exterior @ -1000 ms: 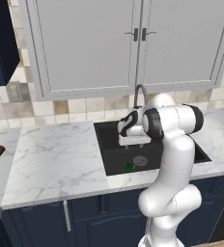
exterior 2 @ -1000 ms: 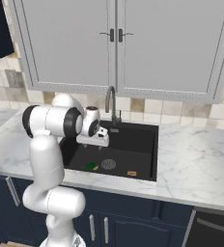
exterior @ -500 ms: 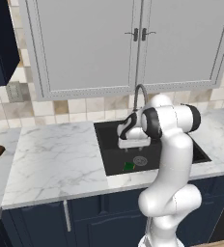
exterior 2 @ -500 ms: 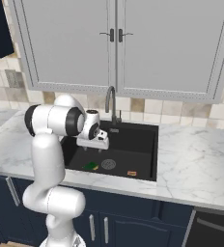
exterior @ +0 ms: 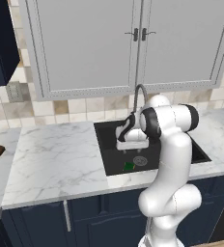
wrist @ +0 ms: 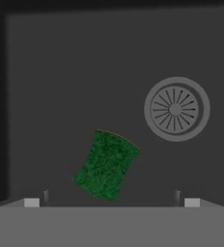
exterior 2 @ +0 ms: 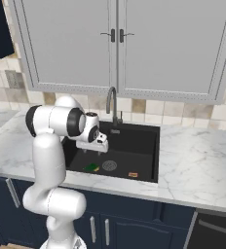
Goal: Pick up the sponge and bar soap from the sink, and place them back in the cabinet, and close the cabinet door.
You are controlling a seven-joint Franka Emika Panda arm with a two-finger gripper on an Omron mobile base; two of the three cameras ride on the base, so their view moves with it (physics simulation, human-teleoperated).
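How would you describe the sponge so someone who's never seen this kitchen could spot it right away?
Look into the black sink set in the marble counter, under the curved tap. On its floor, next to the round grey drain, lies the sponge, flat with its green face up. The bar soap on the drain's other side is orange, and the sponge is the one below the robot's hand.

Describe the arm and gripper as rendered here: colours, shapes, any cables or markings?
The arm is made of glossy white, rounded tubular links with dark grey-black bands at the joints. No cables or markings are visible. The gripper is a white block-shaped hand on a dark wrist; in the hand view its two finger tips are small, pale grey and squared.
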